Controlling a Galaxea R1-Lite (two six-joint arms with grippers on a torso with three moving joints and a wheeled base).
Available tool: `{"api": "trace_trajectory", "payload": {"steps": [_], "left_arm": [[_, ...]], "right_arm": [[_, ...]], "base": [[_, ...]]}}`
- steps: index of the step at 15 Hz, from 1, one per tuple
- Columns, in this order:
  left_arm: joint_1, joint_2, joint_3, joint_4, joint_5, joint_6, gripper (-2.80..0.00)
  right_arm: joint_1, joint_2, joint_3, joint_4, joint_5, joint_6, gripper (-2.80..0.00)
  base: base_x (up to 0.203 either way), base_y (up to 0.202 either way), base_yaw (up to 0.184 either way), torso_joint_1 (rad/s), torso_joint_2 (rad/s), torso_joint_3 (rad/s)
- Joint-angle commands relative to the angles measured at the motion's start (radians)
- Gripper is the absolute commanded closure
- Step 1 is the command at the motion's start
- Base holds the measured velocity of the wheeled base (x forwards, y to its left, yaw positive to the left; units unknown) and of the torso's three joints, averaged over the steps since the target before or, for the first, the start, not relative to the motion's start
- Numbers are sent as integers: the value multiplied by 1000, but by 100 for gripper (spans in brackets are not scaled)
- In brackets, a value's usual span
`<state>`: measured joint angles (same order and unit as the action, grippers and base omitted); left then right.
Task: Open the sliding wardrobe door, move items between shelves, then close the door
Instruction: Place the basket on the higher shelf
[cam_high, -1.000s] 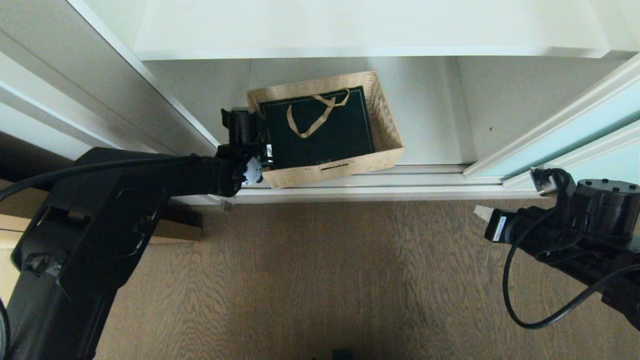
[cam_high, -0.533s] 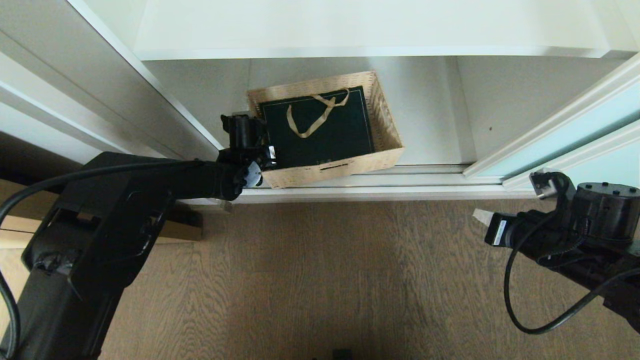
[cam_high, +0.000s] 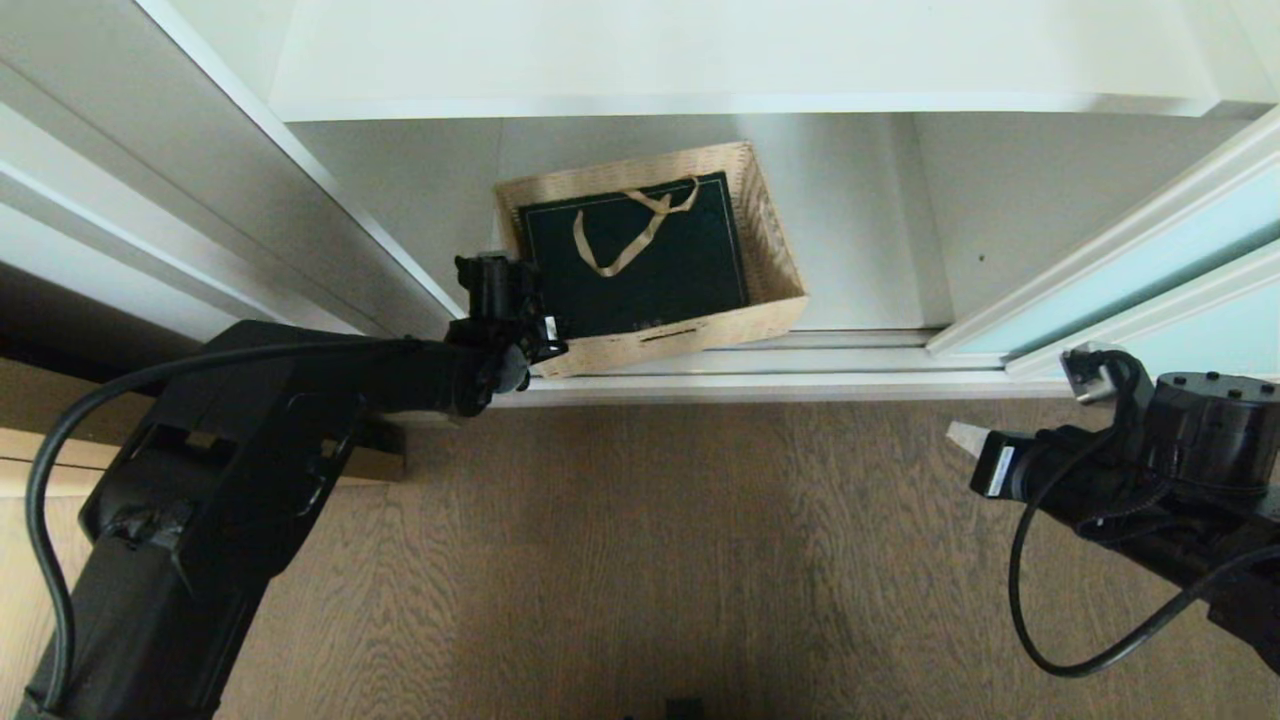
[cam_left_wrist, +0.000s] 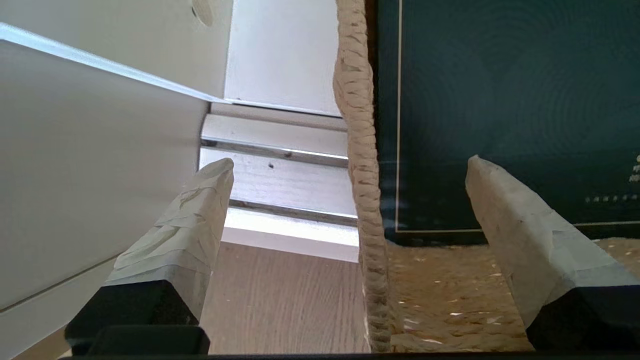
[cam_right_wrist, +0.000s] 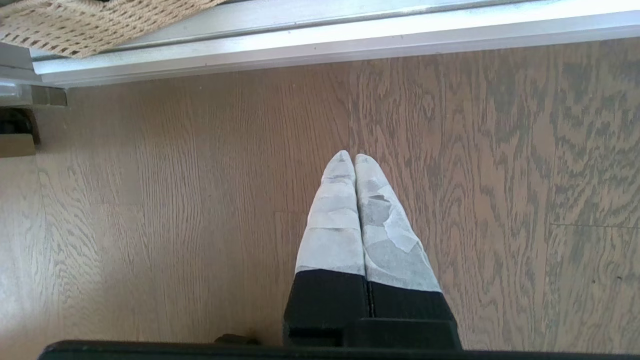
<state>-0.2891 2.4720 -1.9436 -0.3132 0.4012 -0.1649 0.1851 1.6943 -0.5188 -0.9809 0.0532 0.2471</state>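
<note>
A: Evidently the sliding wardrobe door (cam_high: 1120, 265) stands pushed aside, exposing the bottom shelf (cam_high: 860, 230) and wicker basket (cam_high: 770, 250) holding the gift bag (cam_high: 690, 265).

B: Yes; left gripper (cam_left_wrist: 350, 172) straddles its side wall wide open, gripping nothing. Right gripper (cam_right_wrist: 355, 160) hangs shut, empty, over the floor (cam_right_wrist: 150, 210).

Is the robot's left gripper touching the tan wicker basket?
Apart. In the left wrist view the open left gripper straddles the tan wicker basket's wall, with clear gaps between it and both fingers.

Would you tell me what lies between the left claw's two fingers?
The wicker basket's side wall, seen in the left wrist view; the left claw is open astride it, untouched.
</note>
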Motion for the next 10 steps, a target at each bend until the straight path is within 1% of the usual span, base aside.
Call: {"api": "trace_trajectory", "payload": {"steps": [1,2,3,6,10], "left_arm": [[2,8,0,-3,1,-1,-280],[2,3,0,-2,-1,-1,-280],[2,-1,0,-1,-1,-1,0],[2,-1,0,5,-9,4,0],[4,8,0,36,-44,8,0]], "right_arm": [[3,8,2,-7,0,1,0],[7,13,2,-7,0,3,0],[11,15,3,-6,0,4,0],[19,16,3,-7,-1,5,0],[19,15,6,-7,-1,5,0]], "base": [[0,0,0,0,0,0],[0,0,0,0,0,0],[0,0,0,0,0,0],[0,0,0,0,0,0],[0,0,0,0,0,0]]}}
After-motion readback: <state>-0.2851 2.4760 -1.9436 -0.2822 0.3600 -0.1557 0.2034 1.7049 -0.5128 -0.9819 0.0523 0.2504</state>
